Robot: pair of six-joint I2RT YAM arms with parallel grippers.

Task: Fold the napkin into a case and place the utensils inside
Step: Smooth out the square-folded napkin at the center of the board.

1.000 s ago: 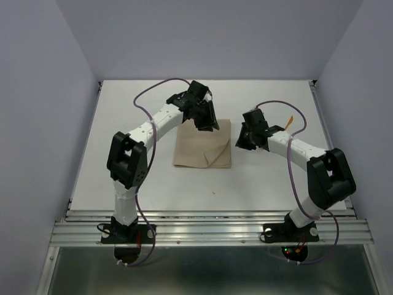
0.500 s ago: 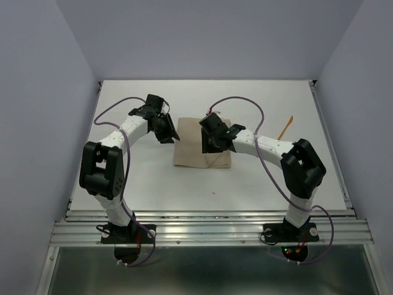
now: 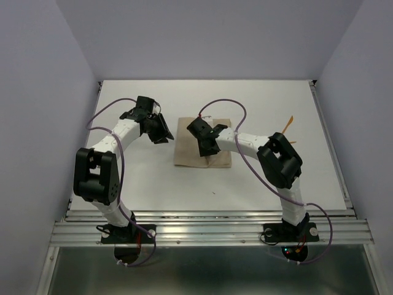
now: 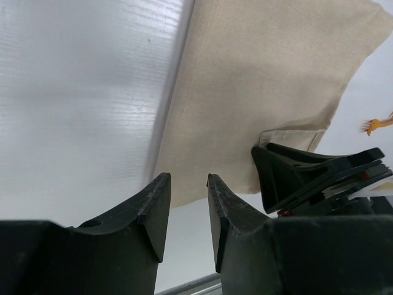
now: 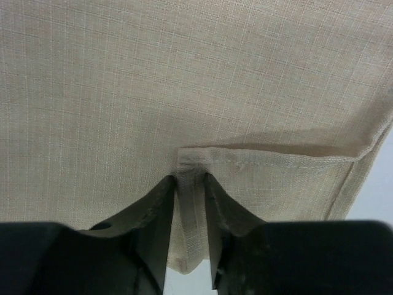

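Pinch the folded flap (image 5: 270,178) at its corner with the right fingers (image 5: 153,212), narrow but not yet closed on cloth, then lift only slightly and draw it evenly across the napkin (image 3: 187,155), lying at mid-frame on the counter (image 3: 258,98). Keep the crease straight; avoid dragging the lower layer. Hold the left fingers (image 4: 153,209), narrowly parted and empty, just beside the napkin's left edge, ready to pin it against sliding. Leave the utensils (image 3: 287,126), close together at the upper right of the overhead frame, untouched until after forming the case.
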